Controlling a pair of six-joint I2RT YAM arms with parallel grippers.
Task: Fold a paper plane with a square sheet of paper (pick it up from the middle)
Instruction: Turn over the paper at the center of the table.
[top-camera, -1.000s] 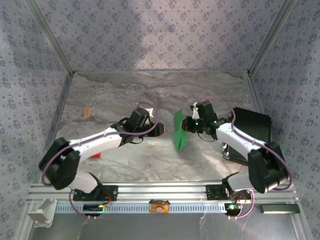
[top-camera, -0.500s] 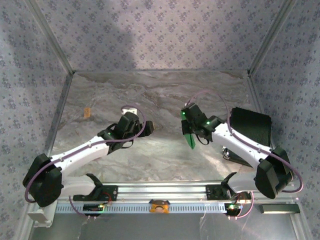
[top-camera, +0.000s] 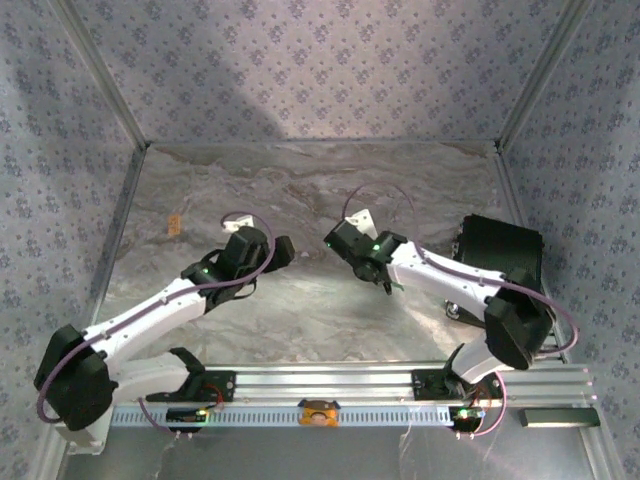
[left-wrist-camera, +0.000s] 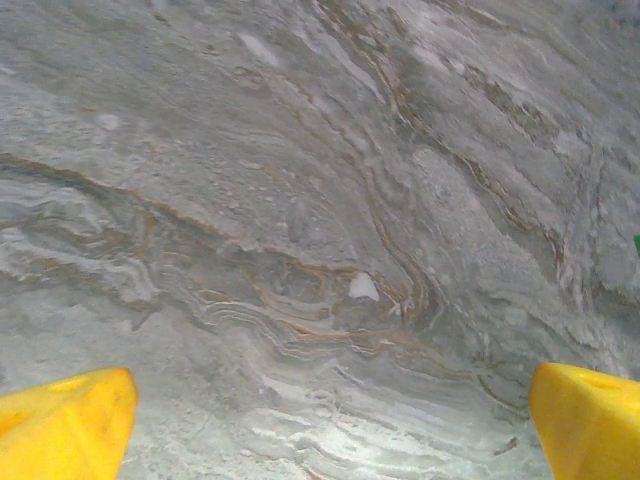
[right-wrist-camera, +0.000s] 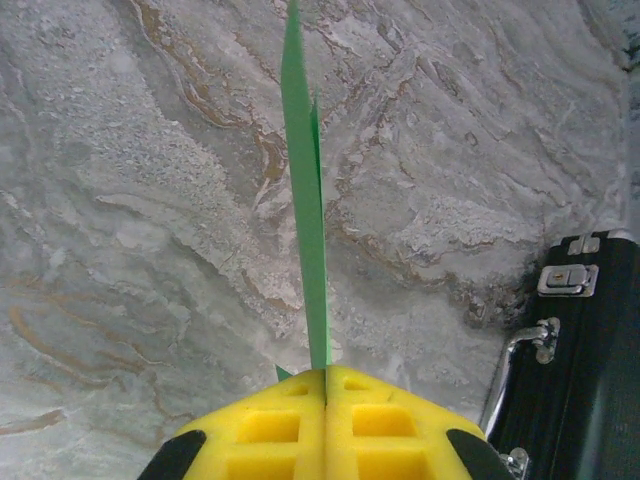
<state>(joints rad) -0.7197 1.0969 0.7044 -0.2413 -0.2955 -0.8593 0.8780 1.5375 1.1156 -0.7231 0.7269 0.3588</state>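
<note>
The square sheet of paper (right-wrist-camera: 305, 200) is bright green. In the right wrist view it stands edge-on, reaching straight ahead over the marble table. My right gripper (right-wrist-camera: 326, 372) is shut on its near end, yellow pads pressed together. From above, the right gripper (top-camera: 383, 278) hangs mid-table with a thin green strip of the paper (top-camera: 393, 288) showing beneath it. My left gripper (top-camera: 285, 250) is a short way to its left, apart from the paper. In its wrist view the left gripper (left-wrist-camera: 330, 430) is open wide over bare marble.
A black case (top-camera: 500, 250) with metal latches stands at the right, close to the right forearm. A small orange piece (top-camera: 174, 225) lies at the far left. Patterned walls enclose the table (top-camera: 300, 180). An aluminium rail (top-camera: 320, 382) runs along the near edge.
My left gripper has opened wide and drawn back to the left. The right gripper has risen a little and turned, still holding the paper.
</note>
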